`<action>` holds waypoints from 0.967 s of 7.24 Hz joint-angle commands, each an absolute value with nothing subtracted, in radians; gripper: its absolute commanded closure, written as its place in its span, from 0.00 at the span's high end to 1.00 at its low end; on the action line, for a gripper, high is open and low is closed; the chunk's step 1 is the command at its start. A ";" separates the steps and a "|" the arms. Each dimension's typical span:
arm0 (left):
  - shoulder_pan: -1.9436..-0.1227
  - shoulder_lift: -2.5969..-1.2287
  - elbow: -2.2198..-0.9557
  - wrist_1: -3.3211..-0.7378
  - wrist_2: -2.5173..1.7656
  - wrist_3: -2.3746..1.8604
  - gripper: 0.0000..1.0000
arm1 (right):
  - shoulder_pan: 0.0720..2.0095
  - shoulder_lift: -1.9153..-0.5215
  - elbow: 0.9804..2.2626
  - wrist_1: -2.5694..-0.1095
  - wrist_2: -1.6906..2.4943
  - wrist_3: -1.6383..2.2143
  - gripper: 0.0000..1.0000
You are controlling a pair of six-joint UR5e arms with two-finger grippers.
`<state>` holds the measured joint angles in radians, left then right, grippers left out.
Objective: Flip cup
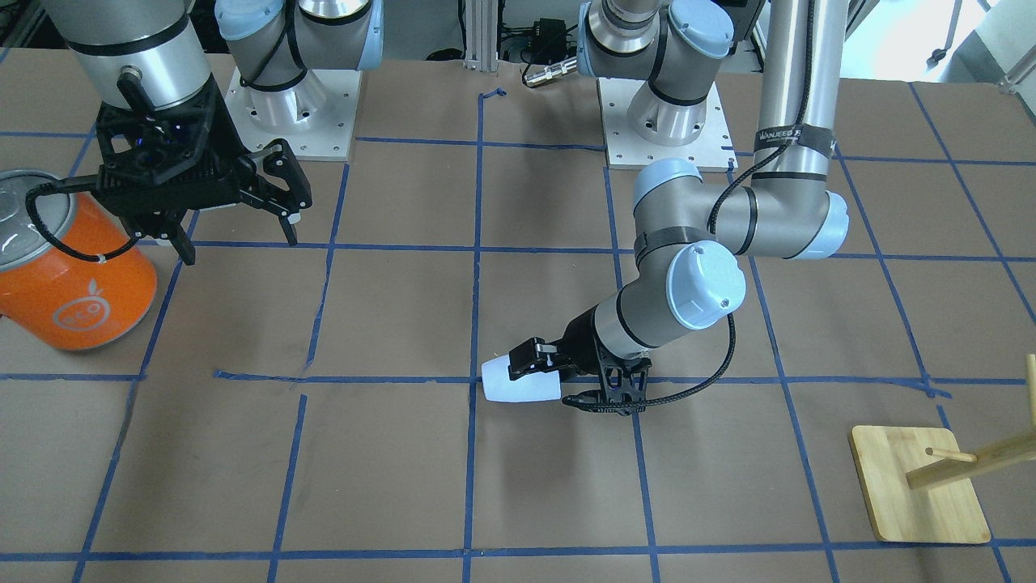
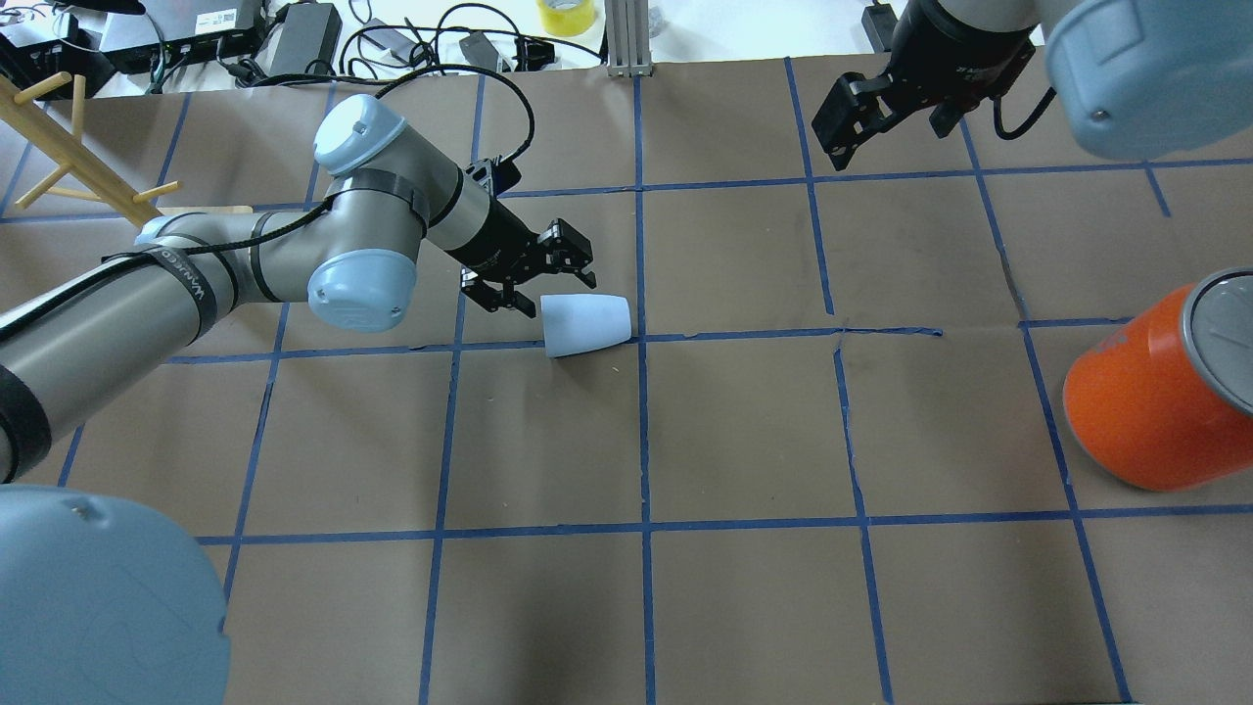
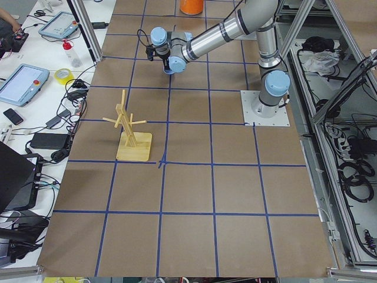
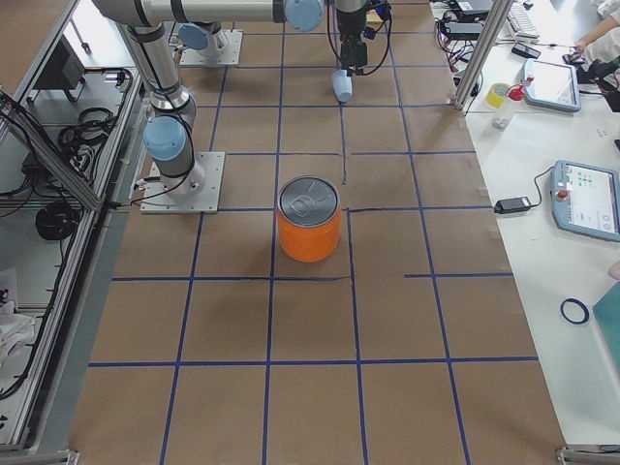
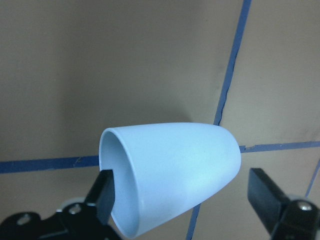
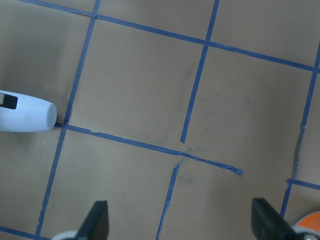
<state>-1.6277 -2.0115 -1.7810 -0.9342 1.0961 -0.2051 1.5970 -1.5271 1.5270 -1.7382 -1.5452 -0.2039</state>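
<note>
A black strap [image 1: 789, 136] on the left arm [image 1: 797, 73] reads "WANJEED"; the orange can [image 1: 48, 279] bears a white "eco" logo [image 1: 83, 312].

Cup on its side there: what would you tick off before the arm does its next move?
1. Cup lies on its side on the table, not yet flipped: ok.
2. Left gripper is open at the cup: ok.
3. Its fingers straddle the cup, one at the rim, the other apart from the narrow end: ok.
4. Whether the rim finger is inside the mouth: cannot tell.
5. Right gripper is open and far from the cup: ok.
6. Orange can and wooden rack stand well apart from the cup: ok.
</note>
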 commanded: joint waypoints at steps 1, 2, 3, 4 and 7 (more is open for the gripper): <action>-1.629 -2.013 -1.775 -0.933 1.097 -0.198 0.00 | 1.595 -1.539 1.500 -1.650 -1.609 -0.132 1.00; -1.628 -2.010 -1.766 -0.934 1.100 -0.201 0.00 | 1.595 -1.536 1.476 -1.613 -1.599 -0.079 1.00; -1.628 -2.008 -1.755 -0.934 1.104 -0.202 0.00 | 1.594 -1.531 1.450 -1.609 -1.598 -0.031 1.00; -1.628 -1.999 -1.735 -0.934 1.109 -0.215 0.00 | 1.594 -1.531 1.448 -1.605 -1.604 -0.031 1.00; -1.629 -1.979 -1.617 -1.017 1.241 -0.259 0.00 | 1.582 -1.532 1.445 -1.605 -1.598 -0.029 1.00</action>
